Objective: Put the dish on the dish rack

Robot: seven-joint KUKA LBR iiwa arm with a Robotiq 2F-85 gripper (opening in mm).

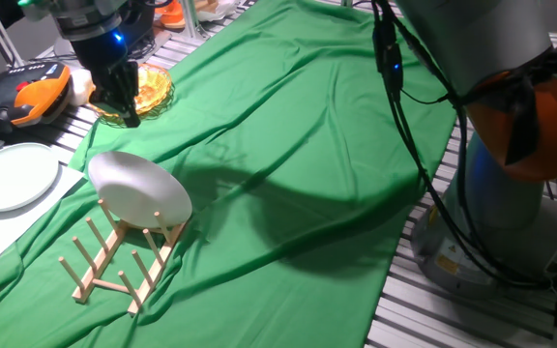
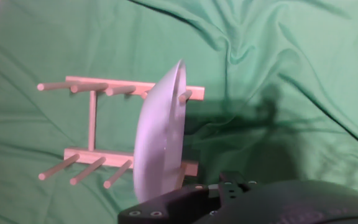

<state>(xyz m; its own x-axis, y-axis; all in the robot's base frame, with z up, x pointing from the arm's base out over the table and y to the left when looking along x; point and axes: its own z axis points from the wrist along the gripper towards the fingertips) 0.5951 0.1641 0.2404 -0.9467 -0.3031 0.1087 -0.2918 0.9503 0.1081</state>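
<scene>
Dish (image 1: 140,189) leans in dish rack (image 1: 114,261); pale plate (image 1: 13,177), orange glass dish (image 1: 153,89) nearby

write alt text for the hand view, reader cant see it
A white dish stands on edge, tilted, between the pegs at one end of a light-wood dish rack on green cloth, seen from above. The dark gripper body fills the bottom edge; its fingers are visible.

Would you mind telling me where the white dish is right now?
In the fixed view the dish sits lower left, propped tilted between pegs at the far end of the dish rack, on the green cloth.
</scene>
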